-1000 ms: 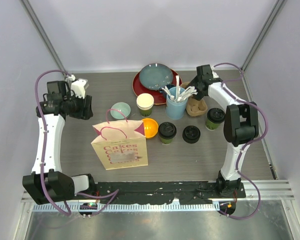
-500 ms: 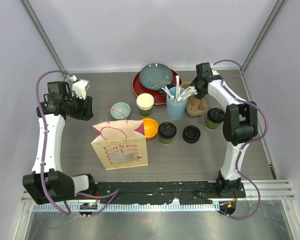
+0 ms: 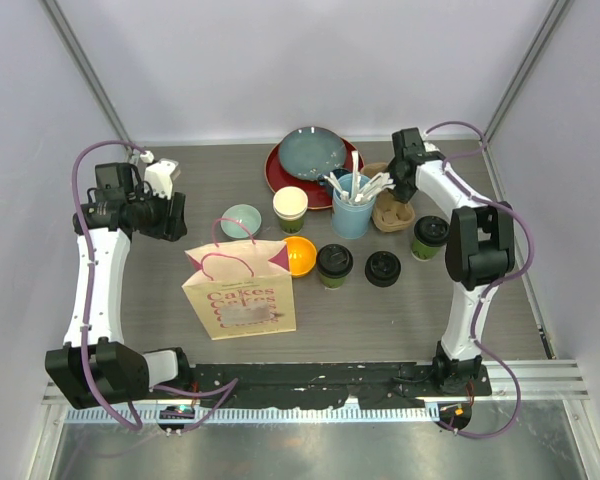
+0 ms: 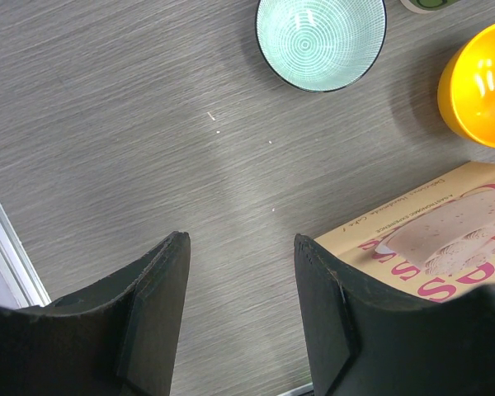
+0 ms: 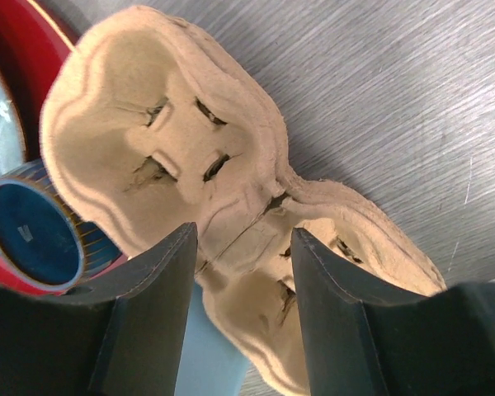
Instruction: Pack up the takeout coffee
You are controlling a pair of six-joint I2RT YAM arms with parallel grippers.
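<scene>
Two takeout coffee cups, dark green with black lids, stand on the table: one (image 3: 334, 264) in the middle, the other (image 3: 430, 236) at the right. My right gripper (image 3: 397, 193) (image 5: 243, 239) hangs open just above a tan pulp cup carrier (image 3: 392, 211) (image 5: 190, 140). Its fingers stand either side of the carrier's middle ridge. Contact between them cannot be told. At the far left my left gripper (image 3: 175, 216) (image 4: 241, 243) stays open over bare table, holding nothing. A tan paper bag (image 3: 238, 290) (image 4: 445, 231) with pink print stands beside it.
An open cream-lined cup (image 3: 290, 208), a teal bowl (image 3: 241, 220) (image 4: 322, 41) and an orange bowl (image 3: 300, 255) (image 4: 478, 91) sit behind the bag. A loose black lid lies between the coffees. A light-blue utensil cup (image 3: 352, 207) touches the carrier. Stacked plates (image 3: 312, 160) are at the back.
The right wrist has edged slightly right and down over the carrier. The left arm and all objects are unmoved.
</scene>
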